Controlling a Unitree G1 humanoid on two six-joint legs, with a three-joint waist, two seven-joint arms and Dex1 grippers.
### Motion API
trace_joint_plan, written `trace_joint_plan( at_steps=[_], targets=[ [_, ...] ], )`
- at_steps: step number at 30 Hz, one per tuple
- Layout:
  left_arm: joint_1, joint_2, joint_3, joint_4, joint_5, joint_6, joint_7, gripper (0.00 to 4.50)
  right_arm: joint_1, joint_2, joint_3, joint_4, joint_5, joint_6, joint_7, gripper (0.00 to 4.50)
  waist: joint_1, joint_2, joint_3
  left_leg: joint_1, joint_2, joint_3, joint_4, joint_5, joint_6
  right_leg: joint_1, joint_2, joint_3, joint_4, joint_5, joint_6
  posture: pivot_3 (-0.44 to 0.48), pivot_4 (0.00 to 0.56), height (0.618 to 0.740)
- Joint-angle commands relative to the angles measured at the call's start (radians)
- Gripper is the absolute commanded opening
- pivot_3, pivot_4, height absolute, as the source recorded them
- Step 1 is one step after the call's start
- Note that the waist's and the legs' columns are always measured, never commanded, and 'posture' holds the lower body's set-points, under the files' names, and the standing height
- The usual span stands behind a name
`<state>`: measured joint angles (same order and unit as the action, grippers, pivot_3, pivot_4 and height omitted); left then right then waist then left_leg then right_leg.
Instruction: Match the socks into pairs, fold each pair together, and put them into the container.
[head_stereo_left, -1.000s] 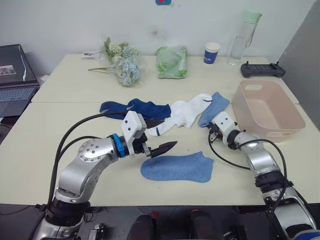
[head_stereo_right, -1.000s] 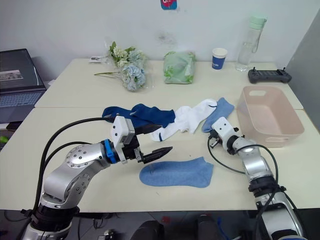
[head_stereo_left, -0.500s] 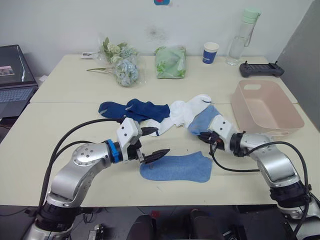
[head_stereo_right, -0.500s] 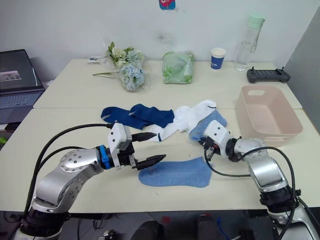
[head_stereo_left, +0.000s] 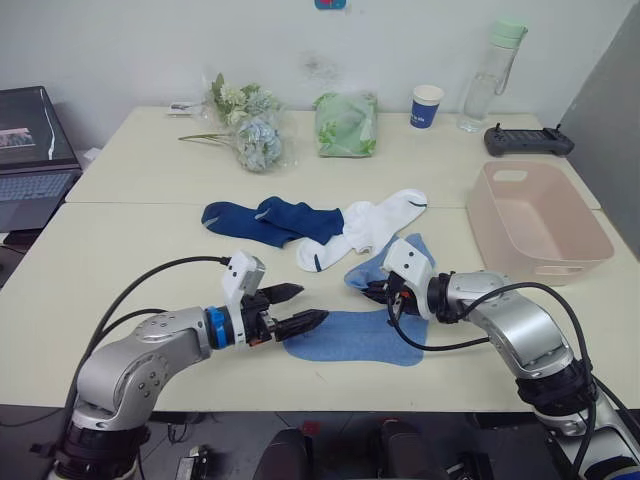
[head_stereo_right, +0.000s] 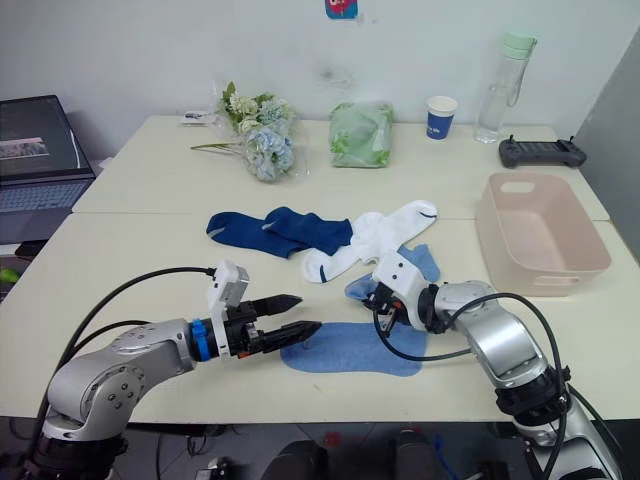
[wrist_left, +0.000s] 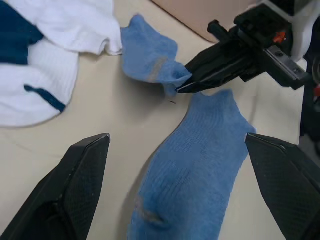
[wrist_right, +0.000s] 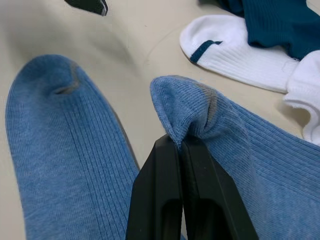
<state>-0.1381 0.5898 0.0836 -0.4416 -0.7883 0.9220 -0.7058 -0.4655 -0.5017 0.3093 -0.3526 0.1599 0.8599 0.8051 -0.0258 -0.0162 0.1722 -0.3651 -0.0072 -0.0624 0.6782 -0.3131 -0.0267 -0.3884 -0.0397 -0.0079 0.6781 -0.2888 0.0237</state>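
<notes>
Two light blue socks: right gripper (wrist_right: 180, 142) pinches one (wrist_right: 240, 145) by thin edge (slip risk); left gripper (head_stereo_left: 297, 308) gapes above flat one (head_stereo_left: 355, 335).

I get bright, even overhead light with soft shadows beneath my left gripper (head_stereo_left: 300, 322). Near its fingers (wrist_left: 75, 175) the wrist picture blurs; the table (head_stereo_left: 130, 250) shows no glare.

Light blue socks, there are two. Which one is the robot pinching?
The light blue sock nearer the white socks: the right gripper is shut on its edge. The other one lies flat and free.
</notes>
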Motion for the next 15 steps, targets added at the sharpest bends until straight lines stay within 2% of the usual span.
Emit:
trace_joint_plan(
  at_steps=[1, 4, 8, 15],
  targets=[
    [-0.024, -0.147, 0.105, 0.021, -0.261, 0.157, 0.182, 4.50, -0.019, -0.002, 0.000, -0.028, 0.016, -0.010, -0.004, 0.02, 0.000, 0.000, 0.000, 0.000, 0.000, 0.000, 0.000, 0.000, 0.000, 0.000, 0.000, 0.000, 0.001, 0.000, 0.000, 0.000, 0.150, 0.740],
    [-0.058, -0.250, 0.170, 0.099, -0.424, 0.219, 0.343, 4.50, -0.015, -0.008, 0.001, -0.039, 0.021, -0.009, -0.001, 0.02, 0.000, -0.001, 0.000, 0.000, 0.000, -0.001, 0.000, 0.000, 0.000, 0.000, 0.000, -0.001, 0.001, 0.000, 0.000, 0.000, 0.150, 0.740],
    [-0.076, -0.286, 0.187, 0.149, -0.524, 0.253, 0.462, 4.50, -0.009, -0.020, 0.002, -0.053, 0.031, -0.012, 0.002, 0.02, -0.002, -0.001, 0.000, 0.000, 0.000, -0.001, 0.000, 0.000, 0.000, 0.000, 0.000, -0.001, 0.001, 0.000, 0.000, 0.000, 0.150, 0.740],
    [-0.083, -0.314, 0.125, 0.180, -0.535, 0.265, 0.531, 4.50, -0.005, -0.035, 0.006, -0.089, 0.054, -0.014, 0.017, 0.02, 0.000, -0.001, 0.000, 0.000, 0.000, -0.001, 0.000, 0.002, -0.005, 0.000, 0.000, 0.000, 0.001, 0.000, 0.000, 0.000, 0.150, 0.740]
  ],
)
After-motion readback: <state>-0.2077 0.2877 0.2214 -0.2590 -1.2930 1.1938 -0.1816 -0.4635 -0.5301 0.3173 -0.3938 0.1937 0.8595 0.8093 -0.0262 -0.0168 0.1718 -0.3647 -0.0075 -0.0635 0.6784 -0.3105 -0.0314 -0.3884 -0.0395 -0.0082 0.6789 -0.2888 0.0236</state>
